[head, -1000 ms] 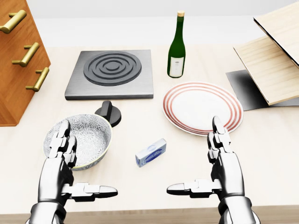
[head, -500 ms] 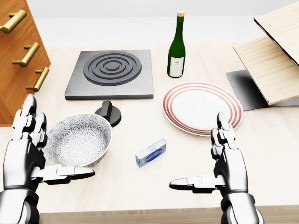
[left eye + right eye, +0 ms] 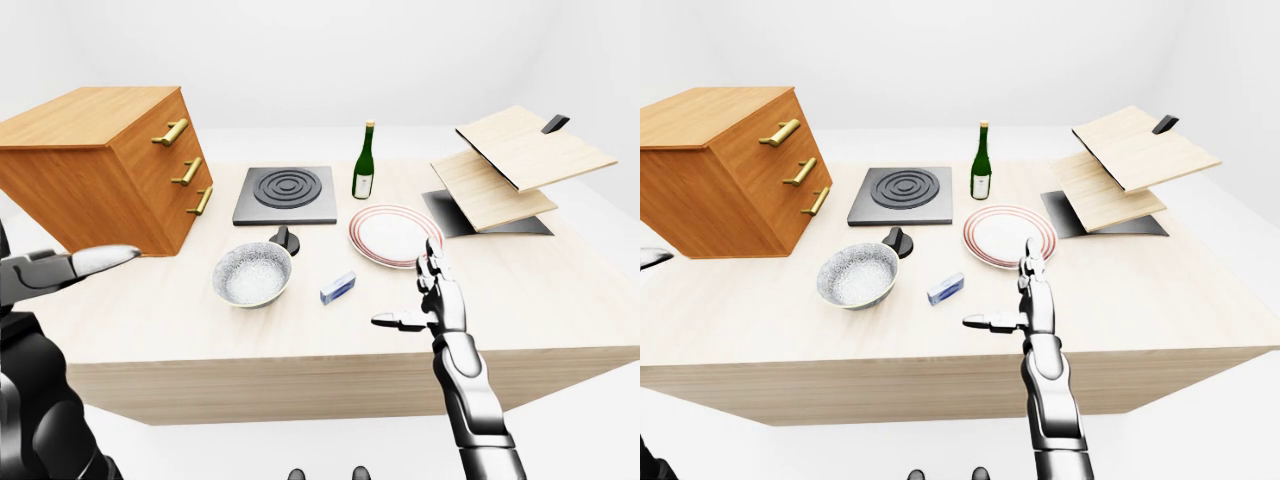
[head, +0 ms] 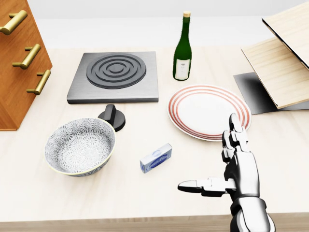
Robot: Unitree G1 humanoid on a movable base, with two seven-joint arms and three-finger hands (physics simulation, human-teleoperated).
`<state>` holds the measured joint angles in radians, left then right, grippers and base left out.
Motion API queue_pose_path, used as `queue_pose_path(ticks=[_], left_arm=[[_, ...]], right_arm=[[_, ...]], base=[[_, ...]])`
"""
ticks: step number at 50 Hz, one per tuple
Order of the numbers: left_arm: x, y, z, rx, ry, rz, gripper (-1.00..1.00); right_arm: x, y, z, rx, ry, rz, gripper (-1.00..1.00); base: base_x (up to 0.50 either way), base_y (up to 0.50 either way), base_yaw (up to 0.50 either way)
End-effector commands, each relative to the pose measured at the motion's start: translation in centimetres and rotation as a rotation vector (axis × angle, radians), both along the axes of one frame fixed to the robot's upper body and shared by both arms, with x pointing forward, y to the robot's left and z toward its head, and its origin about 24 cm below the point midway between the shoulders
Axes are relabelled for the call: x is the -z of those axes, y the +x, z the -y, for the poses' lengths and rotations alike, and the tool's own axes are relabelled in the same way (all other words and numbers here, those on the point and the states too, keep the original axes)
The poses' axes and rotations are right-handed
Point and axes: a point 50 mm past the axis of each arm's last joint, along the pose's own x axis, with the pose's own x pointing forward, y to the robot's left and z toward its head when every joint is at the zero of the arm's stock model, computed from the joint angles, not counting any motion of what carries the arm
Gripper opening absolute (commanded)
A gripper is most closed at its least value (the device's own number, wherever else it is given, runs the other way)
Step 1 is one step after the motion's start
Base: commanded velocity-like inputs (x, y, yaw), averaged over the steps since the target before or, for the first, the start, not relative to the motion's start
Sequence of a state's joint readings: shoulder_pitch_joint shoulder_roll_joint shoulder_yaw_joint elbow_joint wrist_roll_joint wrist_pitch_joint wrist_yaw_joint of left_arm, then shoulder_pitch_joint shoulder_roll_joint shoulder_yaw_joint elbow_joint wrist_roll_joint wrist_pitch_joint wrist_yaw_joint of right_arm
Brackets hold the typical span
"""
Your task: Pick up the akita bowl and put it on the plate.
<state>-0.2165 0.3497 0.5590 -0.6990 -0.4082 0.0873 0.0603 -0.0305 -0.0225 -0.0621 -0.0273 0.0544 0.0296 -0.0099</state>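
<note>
Swung wide left, the left hand [image 3: 75,265] hangs open, akita bowl [image 4: 80,146] to its right, probably lining up a side grasp; right hand [image 4: 239,174], open, idles near the plate [image 4: 209,111].

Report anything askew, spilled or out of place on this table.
Nothing spilled or broken. The wooden boards at right sit tilted, one above the other. A blue box lies slantwise between bowl and plate.
</note>
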Motion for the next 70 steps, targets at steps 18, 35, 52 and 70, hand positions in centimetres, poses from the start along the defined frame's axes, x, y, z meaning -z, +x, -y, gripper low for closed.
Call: queue_pose_path(ticks=[18,35,52,70], left_arm=[[-2.1,-2.1,-0.5,0.001,-0.003,0.113,1.00],[-0.9,-1.0,-0.3,-0.032,0.029,0.037,1.00],[1.7,1.0,-0.2,-0.032,0.022,-0.102,1.00],[1.7,0.9,-0.1,-0.034,0.026,-0.100,1.00]], right_arm=[[0.0,0.1,0.2,0.008,-0.014,0.003,1.00],[-0.2,-0.1,-0.2,-0.011,-0.047,0.010,1.00],[0.1,-0.1,-0.4,-0.018,-0.061,0.005,1.00],[0.1,-0.1,-0.4,-0.018,-0.061,0.005,1.00]], base=[[0.00,0.00,0.00],[0.00,0.00,0.00],[0.00,0.00,0.00],[0.00,0.00,0.00]])
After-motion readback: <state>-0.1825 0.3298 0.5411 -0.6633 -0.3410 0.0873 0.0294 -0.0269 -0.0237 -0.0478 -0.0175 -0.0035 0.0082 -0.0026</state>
